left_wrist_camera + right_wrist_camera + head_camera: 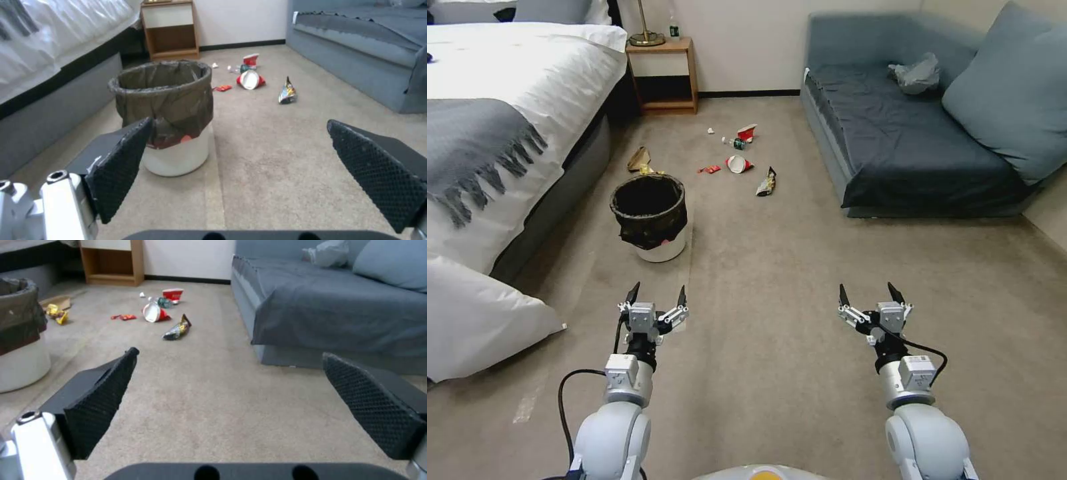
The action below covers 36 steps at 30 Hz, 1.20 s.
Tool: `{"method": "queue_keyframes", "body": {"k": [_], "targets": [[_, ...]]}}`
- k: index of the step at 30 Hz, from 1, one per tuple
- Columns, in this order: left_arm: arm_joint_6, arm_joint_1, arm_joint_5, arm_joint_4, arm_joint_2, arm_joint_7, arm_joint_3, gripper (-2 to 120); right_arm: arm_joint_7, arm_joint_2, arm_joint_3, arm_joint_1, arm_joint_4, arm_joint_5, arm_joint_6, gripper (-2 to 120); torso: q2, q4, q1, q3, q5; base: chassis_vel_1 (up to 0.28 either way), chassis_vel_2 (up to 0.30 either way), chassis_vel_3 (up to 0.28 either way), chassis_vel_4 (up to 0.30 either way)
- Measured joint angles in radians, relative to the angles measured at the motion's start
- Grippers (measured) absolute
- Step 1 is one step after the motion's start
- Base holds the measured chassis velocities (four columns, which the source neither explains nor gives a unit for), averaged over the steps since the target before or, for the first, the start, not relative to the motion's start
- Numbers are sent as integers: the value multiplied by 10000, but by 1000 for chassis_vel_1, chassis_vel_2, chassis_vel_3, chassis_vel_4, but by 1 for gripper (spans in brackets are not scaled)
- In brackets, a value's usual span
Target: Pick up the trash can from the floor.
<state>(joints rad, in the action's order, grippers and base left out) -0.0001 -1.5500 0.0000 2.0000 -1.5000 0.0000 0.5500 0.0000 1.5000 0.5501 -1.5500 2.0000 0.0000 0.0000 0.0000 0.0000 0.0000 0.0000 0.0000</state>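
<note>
The trash can (652,220) is a small round white bin with a black bag liner folded over its rim, standing upright on the beige carpet floor (774,280) beside the bed. My left gripper (657,291) hovers open just short of it, nothing between its fingers. In the left wrist view the trash can (171,133) stands straight ahead with a small red mark on its side, and the left gripper (240,128) is spread wide. My right gripper (872,293) is open over bare carpet to the right; from the right wrist view the trash can (20,340) sits at the edge.
A bed (500,120) with a grey throw runs along the left, and a white pillow (474,320) lies on its near end. A blue sofa (920,133) stands at right. Litter (737,160) is scattered beyond the bin, near a wooden nightstand (664,73).
</note>
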Motion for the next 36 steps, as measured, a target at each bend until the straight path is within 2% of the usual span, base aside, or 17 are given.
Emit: {"method": "queue_keyframes", "body": {"k": [36], "targets": [[0,0,0,0,0,0,0,97,0,0,0,0,0,0,0,100,0,0,0,0,0,0,0,0,0]]}}
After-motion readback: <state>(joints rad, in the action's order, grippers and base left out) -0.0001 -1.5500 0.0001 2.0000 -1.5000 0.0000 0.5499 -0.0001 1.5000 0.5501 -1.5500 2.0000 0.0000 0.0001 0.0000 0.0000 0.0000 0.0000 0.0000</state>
